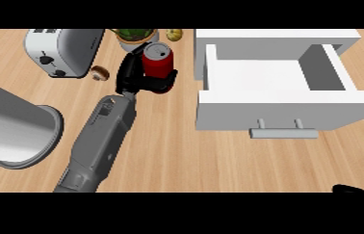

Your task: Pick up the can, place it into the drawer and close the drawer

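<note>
A red can (159, 58) with a silver top stands upright on the wooden counter, left of the drawer. My left hand (136, 75) is curled round the can's lower part, fingers wrapping its near side; the grey forearm (99, 141) runs in from the lower left. The white drawer (213, 73) is pulled open at the right, its inside bare, its grey handle (283, 131) facing me. A small black part of my right hand (348, 189) shows at the lower right edge.
A silver toaster (60, 50) stands at the back left. A potted plant (135, 35) and a yellow item (174, 34) sit behind the can, a small brown item (99, 73) left of my hand. A steel vessel (25, 132) lies at the left edge.
</note>
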You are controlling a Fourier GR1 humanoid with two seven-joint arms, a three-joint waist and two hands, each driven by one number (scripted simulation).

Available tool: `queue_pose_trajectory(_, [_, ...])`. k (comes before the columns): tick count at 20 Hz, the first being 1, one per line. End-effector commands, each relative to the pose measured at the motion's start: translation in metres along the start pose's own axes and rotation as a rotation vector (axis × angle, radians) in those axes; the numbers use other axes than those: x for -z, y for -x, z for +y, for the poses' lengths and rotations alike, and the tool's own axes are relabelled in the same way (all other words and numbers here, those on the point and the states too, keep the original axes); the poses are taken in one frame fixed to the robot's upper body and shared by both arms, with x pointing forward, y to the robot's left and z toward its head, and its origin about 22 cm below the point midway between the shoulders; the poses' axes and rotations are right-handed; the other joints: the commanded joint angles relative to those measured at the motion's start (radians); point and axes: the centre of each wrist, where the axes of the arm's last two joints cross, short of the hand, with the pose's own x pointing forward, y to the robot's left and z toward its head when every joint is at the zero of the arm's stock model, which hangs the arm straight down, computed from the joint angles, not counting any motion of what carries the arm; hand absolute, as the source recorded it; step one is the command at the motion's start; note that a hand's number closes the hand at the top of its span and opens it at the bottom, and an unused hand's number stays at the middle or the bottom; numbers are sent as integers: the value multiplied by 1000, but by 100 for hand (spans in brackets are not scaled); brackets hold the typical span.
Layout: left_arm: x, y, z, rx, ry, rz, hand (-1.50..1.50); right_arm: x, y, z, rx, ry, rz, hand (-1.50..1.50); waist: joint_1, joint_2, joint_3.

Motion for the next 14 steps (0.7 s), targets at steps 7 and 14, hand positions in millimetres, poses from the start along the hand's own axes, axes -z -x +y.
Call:
queue_pose_trajectory(7, [26,-108,-55,-8,39,-37,150,-7,6,-6,-9,-1,1,-150,-7,3,0])
queue_pose_trajectory(14, [48,-163,-107,75,73,-24,150,-1,-22,3,5,-14,-13,-150,-20,6,0])
